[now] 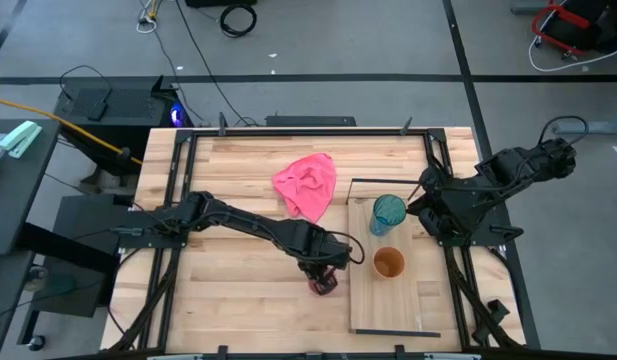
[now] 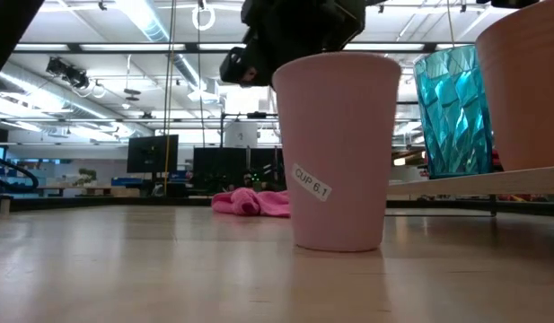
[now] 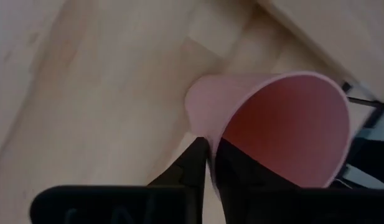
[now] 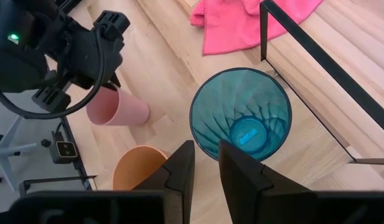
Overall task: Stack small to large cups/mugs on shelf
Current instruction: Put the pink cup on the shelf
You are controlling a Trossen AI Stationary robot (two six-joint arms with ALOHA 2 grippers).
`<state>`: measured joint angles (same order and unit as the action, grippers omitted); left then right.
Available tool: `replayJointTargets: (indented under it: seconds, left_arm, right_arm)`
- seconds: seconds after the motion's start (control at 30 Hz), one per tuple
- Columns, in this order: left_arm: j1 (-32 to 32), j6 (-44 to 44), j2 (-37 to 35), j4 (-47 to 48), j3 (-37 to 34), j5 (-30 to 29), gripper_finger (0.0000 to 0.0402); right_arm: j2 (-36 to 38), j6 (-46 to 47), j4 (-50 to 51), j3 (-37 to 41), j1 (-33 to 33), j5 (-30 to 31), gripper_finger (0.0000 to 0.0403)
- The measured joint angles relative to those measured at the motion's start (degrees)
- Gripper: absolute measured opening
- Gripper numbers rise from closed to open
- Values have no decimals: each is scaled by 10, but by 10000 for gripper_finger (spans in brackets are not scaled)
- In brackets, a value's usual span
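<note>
The small pink cup (image 1: 324, 281) (image 2: 339, 152) stands upright with its base on the tabletop, just left of the pale shelf board (image 1: 373, 305). My left gripper (image 3: 210, 163) is over it, shut on its rim. The teal tumbler (image 1: 388, 213) (image 4: 241, 115) and the orange-brown cup (image 1: 388, 263) (image 4: 137, 165) stand upright on the board. My right gripper (image 4: 206, 163) hangs by the tumbler's right side with a narrow gap between its fingers, touching nothing that I can see. My left gripper pinches the pink cup's wall at the rim (image 3: 211, 138), one finger (image 3: 193, 163) outside and the other finger (image 3: 238, 177) inside the cup. The fingers come from above, pointing down. The cup stands upright with its base (image 2: 339, 246) on the table.
A crumpled pink cloth (image 1: 308, 185) (image 2: 251, 202) lies on the tabletop beyond the pink cup. A thin black wire frame (image 4: 316, 59) stands at the board's far end behind the tumbler. Bare tabletop (image 1: 228, 290) stretches to the left of the pink cup.
</note>
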<state>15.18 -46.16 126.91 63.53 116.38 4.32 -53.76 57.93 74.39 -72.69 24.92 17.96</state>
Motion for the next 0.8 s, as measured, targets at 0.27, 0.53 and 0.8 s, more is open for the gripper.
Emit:
replayJointTargets:
  seconds: [0.27,0.53,0.8]
  left_arm:
    - [0,4,0,-29,0,9,67]
    - [-8,10,-1,-29,0,11,89]
    - [-23,19,-34,-10,0,19,106]
  right_arm:
    - [0,0,0,0,0,0,80]
    - [0,0,-2,0,0,-1,80]
    - [0,-17,-63,0,0,-27,80]
